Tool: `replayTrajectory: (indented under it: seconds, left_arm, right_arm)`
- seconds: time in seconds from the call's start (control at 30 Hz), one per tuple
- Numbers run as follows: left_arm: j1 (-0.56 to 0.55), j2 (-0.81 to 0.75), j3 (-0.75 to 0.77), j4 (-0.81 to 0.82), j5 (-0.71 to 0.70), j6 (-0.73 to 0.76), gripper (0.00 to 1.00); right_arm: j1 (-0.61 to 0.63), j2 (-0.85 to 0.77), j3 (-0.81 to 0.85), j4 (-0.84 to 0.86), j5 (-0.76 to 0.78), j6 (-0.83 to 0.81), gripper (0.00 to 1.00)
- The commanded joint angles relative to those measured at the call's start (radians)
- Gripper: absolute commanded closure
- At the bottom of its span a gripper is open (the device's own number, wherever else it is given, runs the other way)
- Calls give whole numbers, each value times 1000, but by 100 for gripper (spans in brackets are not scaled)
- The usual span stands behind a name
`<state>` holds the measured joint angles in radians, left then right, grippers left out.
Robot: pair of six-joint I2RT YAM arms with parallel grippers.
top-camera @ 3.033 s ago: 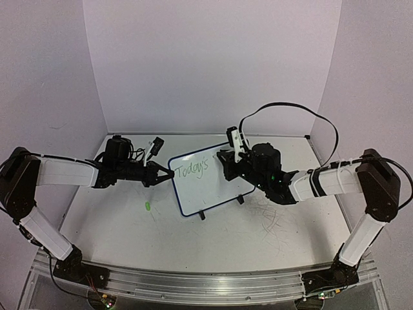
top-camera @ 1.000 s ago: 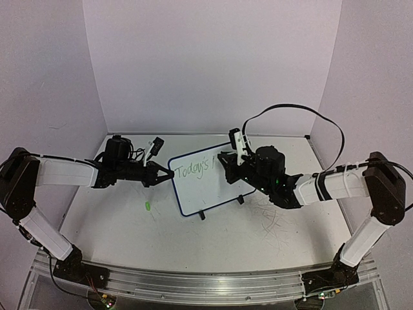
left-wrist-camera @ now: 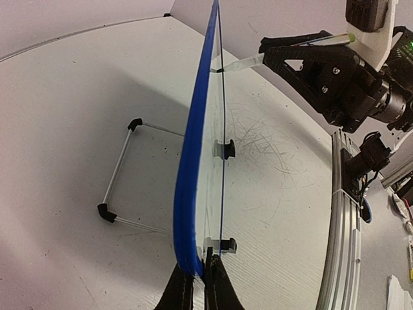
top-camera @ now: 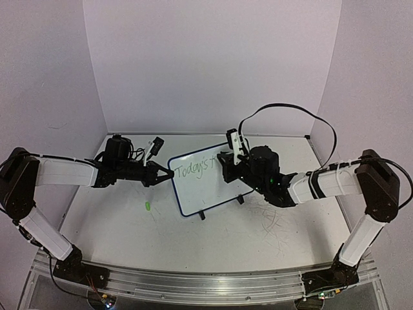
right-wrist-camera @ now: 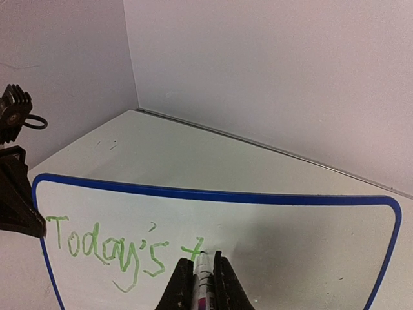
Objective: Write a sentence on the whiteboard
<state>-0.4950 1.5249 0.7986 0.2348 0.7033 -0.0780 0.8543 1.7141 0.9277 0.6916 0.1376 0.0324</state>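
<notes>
The whiteboard (top-camera: 208, 190) stands tilted on its feet mid-table; in the left wrist view it is edge-on, showing its blue frame (left-wrist-camera: 192, 148). Green handwriting of the sentence (top-camera: 193, 170) reads "Today's" plus a small cross-shaped stroke (right-wrist-camera: 201, 247). My left gripper (top-camera: 169, 174) is shut on the board's left edge (left-wrist-camera: 199, 274). My right gripper (right-wrist-camera: 202, 266) is shut on a marker (right-wrist-camera: 204, 281), its tip touching the board (right-wrist-camera: 290, 242) just right of the last stroke. The left wrist view also shows the marker (left-wrist-camera: 242, 63) meeting the board.
A small green cap (top-camera: 148, 205) lies on the table left of the board. A wire stand (left-wrist-camera: 122, 174) props the board from behind. Old scribble marks (top-camera: 274, 219) cover the table at the right. Walls close in at the back and sides.
A new green stroke has been completed after "Today's". The right gripper with the marker has shifted slightly along the board. The left gripper has kept its hold.
</notes>
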Motion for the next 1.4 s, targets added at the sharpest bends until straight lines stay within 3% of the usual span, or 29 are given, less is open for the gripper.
replayTrajectory:
  seconds: [0.0,0.23,1.37]
  left_arm:
    - [0,-12,25,-35,-64,76,100]
    - [1,-12,25,-36,-64,76,100]
    - [1,-9,31,-52,-64,106,100]
  right_arm:
    - [-3,-81,-63,87,32,12,100]
    - [-19,-116,-105,141,-98,36,100]
    - [-25,-5,-16,63,-19,16,100]
